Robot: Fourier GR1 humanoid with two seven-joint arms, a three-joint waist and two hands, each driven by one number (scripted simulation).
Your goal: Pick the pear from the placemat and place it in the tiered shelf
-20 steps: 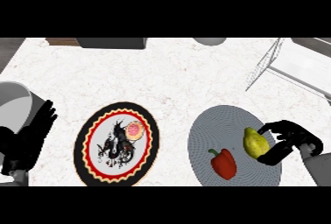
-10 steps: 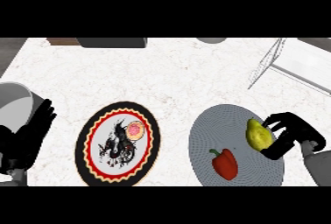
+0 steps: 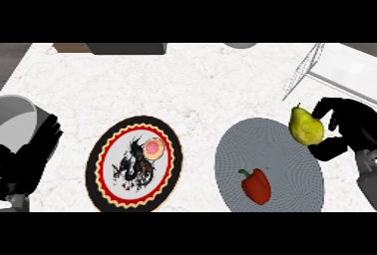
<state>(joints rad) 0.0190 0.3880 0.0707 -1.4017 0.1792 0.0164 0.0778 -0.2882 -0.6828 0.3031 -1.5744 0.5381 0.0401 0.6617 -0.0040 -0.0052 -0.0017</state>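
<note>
Reference item: the round grey placemat (image 3: 287, 159), lying on the white marbled counter (image 3: 191, 94).

1. Right robot hand (image 3: 352, 123): located at the placemat's upper-right rim. Fingers and thumb are curled round the pear (image 3: 305, 127), gripping it from the side facing away from the placemat.
2. Pear: yellow-green, stalk end pointing away from the viewer. It overlaps the placemat's upper-right rim. Whether it touches the placemat surface cannot be determined from this view.
3. Tiered shelf (image 3: 346, 77): white board with a thin wire frame, beyond the placemat toward the far right corner, apart from the pear.
4. Red pepper (image 3: 256, 186): lies on the near half of the placemat, well apart from the pear.
5. Plate (image 3: 95, 169): black rim with red-and-yellow scalloped border, just left of the placemat, not touching it. A small pink round item (image 3: 153, 147) lies on its upper right part.
6. Left robot hand (image 3: 33, 160): well left of the placemat, beyond the plate, at the view's left edge. Fingers straight, pointing up, holding nothing.
</note>
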